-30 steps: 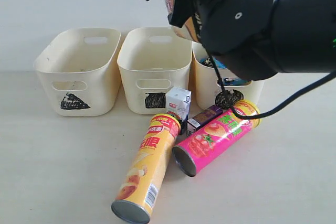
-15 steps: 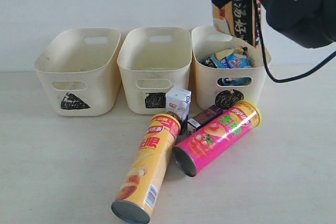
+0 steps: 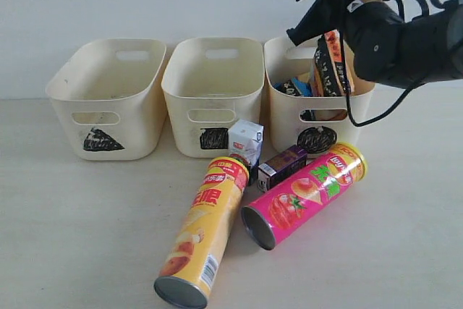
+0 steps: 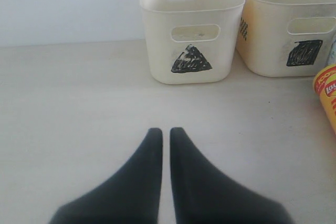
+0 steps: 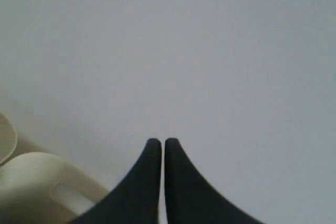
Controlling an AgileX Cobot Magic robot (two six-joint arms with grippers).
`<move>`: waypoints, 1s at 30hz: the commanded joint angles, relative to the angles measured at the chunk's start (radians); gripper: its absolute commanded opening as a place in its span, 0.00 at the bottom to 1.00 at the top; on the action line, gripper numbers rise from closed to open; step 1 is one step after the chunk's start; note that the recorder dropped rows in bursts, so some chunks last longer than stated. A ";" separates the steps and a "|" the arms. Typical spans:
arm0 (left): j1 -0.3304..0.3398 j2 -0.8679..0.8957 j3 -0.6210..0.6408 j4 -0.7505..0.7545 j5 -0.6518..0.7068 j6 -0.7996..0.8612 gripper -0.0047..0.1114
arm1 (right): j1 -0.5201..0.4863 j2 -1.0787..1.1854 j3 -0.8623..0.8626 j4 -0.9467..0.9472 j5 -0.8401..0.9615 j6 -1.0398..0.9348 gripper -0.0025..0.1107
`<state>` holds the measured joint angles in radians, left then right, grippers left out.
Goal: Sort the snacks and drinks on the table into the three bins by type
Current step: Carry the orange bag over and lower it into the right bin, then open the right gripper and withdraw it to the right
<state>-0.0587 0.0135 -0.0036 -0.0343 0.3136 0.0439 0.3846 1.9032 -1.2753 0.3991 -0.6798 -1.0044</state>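
The orange-brown bag stands upright in the circle bin, beside the blue-black bag. My right gripper hovers just above that bin's back rim, shut and empty, facing the wall. On the table the yellow tube and the pink tube lie on their sides. The white carton and the purple carton sit between them and the bins. The left gripper is shut with nothing in it, low over bare table in front of the triangle bin.
The triangle bin and the square bin show no contents. The square bin and the yellow tube's rim appear at the edge of the left wrist view. A pale wall stands behind the bins.
The right arm swung right and lowered the orange-brown bag into the circle bin, then let it go. The pink tube and the purple carton shifted slightly.
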 commanded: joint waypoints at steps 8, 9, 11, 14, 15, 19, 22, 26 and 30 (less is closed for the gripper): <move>0.003 -0.008 0.004 -0.008 -0.007 0.001 0.08 | -0.006 -0.109 -0.015 0.094 0.302 -0.025 0.02; 0.003 -0.008 0.004 -0.008 -0.007 0.001 0.08 | -0.006 -0.128 -0.015 0.094 0.358 -0.025 0.02; 0.003 -0.008 0.004 -0.008 -0.007 0.001 0.08 | -0.006 -0.163 -0.015 0.094 0.466 -0.025 0.02; 0.003 -0.008 0.004 -0.008 -0.007 0.001 0.08 | -0.006 -0.210 -0.015 0.094 0.644 -0.025 0.02; 0.003 -0.008 0.004 -0.008 -0.007 0.001 0.08 | -0.006 -0.224 -0.015 0.094 0.704 -0.025 0.02; 0.003 -0.008 0.004 -0.008 -0.007 0.001 0.08 | -0.006 -0.269 -0.015 0.092 0.920 -0.025 0.02; 0.003 -0.008 0.004 -0.008 -0.007 0.001 0.08 | -0.006 -0.285 -0.020 0.092 1.064 -0.022 0.02; 0.003 -0.008 0.004 -0.008 -0.007 0.001 0.08 | -0.006 -0.286 -0.048 0.084 1.274 0.002 0.02; 0.003 -0.008 0.004 -0.008 -0.007 0.001 0.08 | -0.006 -0.286 -0.079 0.032 1.449 0.070 0.02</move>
<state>-0.0587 0.0135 -0.0036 -0.0343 0.3136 0.0439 0.3828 1.6323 -1.3276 0.4740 0.6427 -0.9835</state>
